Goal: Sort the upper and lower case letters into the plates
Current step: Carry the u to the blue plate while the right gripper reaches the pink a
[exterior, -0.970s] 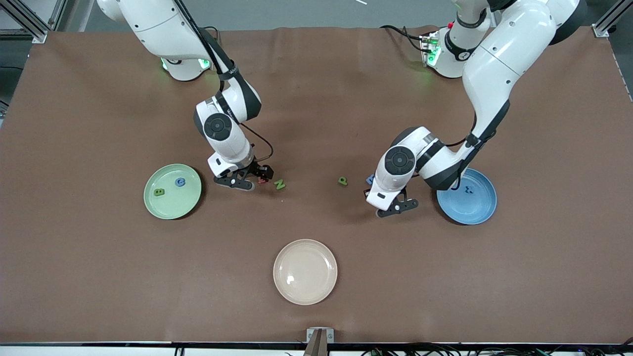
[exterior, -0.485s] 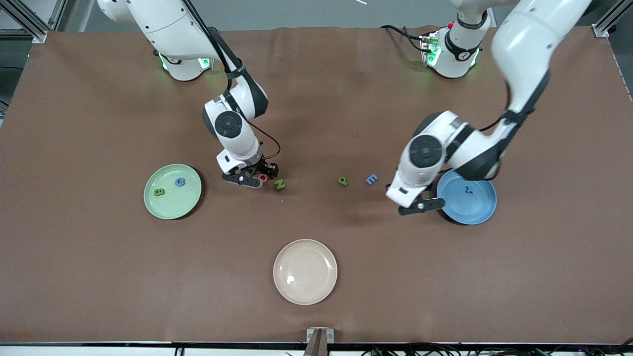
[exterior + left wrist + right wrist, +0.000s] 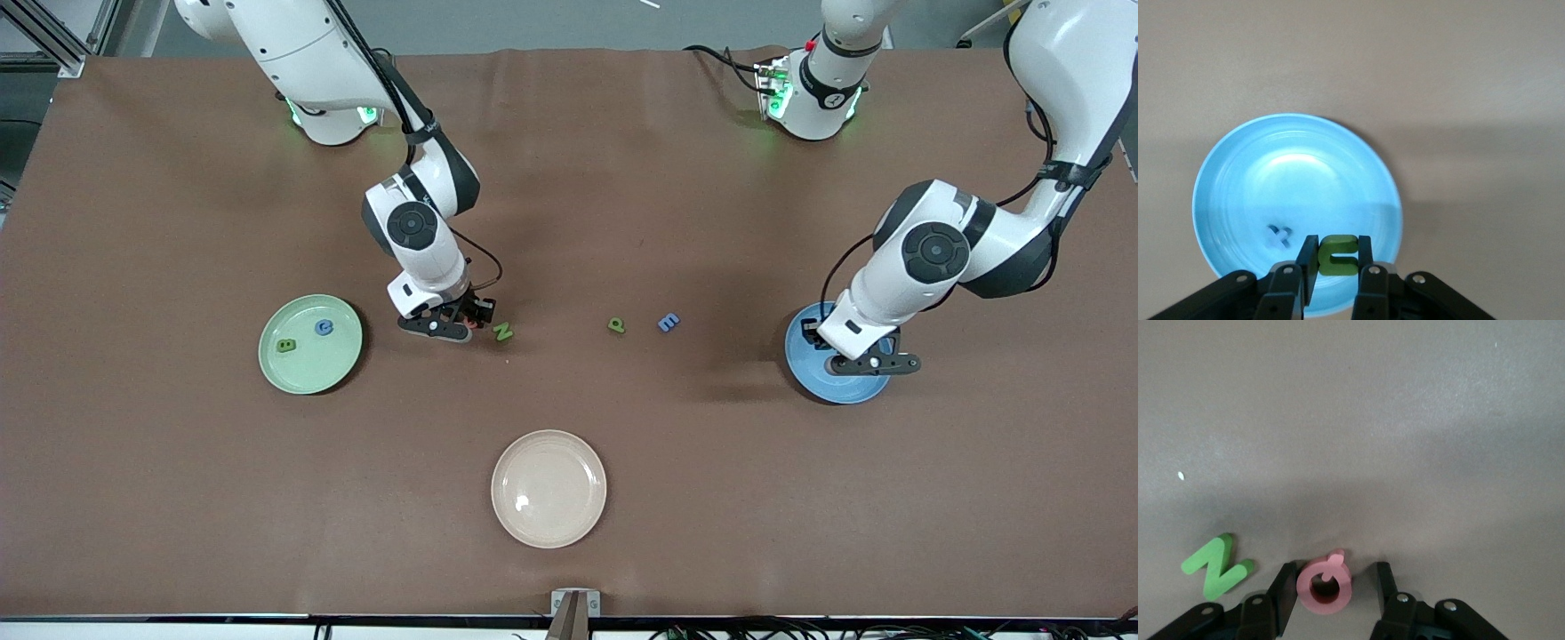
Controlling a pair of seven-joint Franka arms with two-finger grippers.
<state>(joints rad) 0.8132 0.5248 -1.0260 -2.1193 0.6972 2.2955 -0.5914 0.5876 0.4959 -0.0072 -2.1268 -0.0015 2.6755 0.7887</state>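
Observation:
My left gripper [image 3: 867,363] [image 3: 1338,259] is shut on a small green letter [image 3: 1338,255] and holds it over the blue plate [image 3: 845,388] [image 3: 1298,193]. A blue x-shaped letter [image 3: 1279,236] lies in that plate. My right gripper [image 3: 462,322] [image 3: 1331,585] is open, low at the table, with one finger on each side of a flat red letter Q [image 3: 1325,585]. A green N [image 3: 503,332] [image 3: 1217,565] lies beside it. The mint green plate [image 3: 311,372] holds a green B [image 3: 285,345] and a blue letter [image 3: 324,327].
A green p [image 3: 616,325] and a blue E [image 3: 668,322] lie on the brown table between the two grippers. A cream-white plate [image 3: 548,488] sits nearer the front camera, mid-table.
My left arm has swung from beside the blue E to over the blue plate. My right gripper has sunk slightly and now covers the red letter.

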